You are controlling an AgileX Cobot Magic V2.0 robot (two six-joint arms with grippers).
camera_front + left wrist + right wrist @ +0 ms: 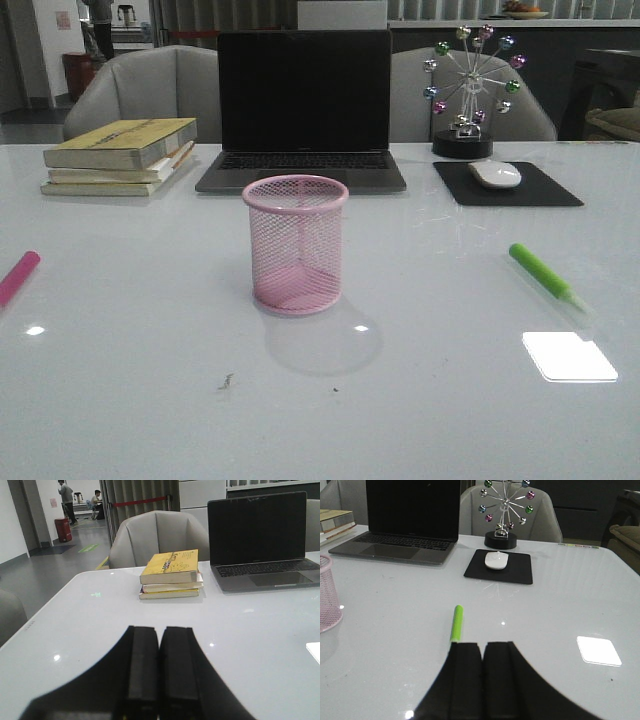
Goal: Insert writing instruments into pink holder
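Note:
The pink wire-mesh holder (295,245) stands upright and empty in the middle of the white table; its edge also shows in the right wrist view as the holder (328,594). A lime green pen (543,276) lies flat on the right, its pale cap toward the front. The same green pen (457,622) runs out from just beyond my right gripper (482,645), which is shut on nothing. A magenta pen (17,276) lies at the left edge of the front view. My left gripper (159,630) is shut and empty over bare table. Neither arm shows in the front view.
An open laptop (303,110) sits behind the holder. A stack of books (122,155) lies at the back left. A white mouse (495,174) on a black pad and a ball ornament (468,90) stand at the back right. Chairs sit beyond the table.

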